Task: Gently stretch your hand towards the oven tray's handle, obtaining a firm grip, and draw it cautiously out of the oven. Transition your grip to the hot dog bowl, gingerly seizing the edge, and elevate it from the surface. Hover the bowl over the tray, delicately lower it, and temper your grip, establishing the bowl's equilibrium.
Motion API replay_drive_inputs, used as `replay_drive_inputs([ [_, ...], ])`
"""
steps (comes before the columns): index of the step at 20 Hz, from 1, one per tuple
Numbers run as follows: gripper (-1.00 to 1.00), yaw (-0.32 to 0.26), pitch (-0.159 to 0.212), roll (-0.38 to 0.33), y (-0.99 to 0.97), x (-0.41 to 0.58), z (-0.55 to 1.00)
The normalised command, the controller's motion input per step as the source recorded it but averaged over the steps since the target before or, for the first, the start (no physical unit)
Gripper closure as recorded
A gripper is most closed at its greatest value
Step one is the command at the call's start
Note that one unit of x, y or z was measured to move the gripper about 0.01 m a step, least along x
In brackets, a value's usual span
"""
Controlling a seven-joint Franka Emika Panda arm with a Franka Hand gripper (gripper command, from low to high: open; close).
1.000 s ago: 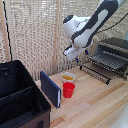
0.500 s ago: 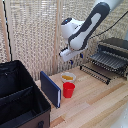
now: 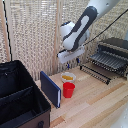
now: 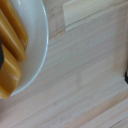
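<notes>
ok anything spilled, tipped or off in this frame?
Nothing stands out. The hot dog bowl sits upright on the surface beside the red cup, food inside; the oven tray is pulled out level.

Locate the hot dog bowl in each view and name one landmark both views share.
Exterior view: the bowl sits on the tabletop just behind the red cup, below the gripper.
Wrist view: the bowl fills one side of the picture, food inside.
Shared landmark: the pale wood tabletop.
</notes>
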Motion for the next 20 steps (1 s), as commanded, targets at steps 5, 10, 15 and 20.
replay_drive_inputs([
  [5, -1.0, -0.073, 0.075, 0.122, -0.32, 0.371, -0.03],
  [10, -1.0, -0.029, 0.029, 0.097, -0.17, 0.138, -0.17],
  [15, -1.0, -0.005, 0.0, 0.054, -0.07, -0.02, -0.2],
  [20, -1.0, -0.032, 0.0, 0.031, -0.2, 0.005, -0.22],
])
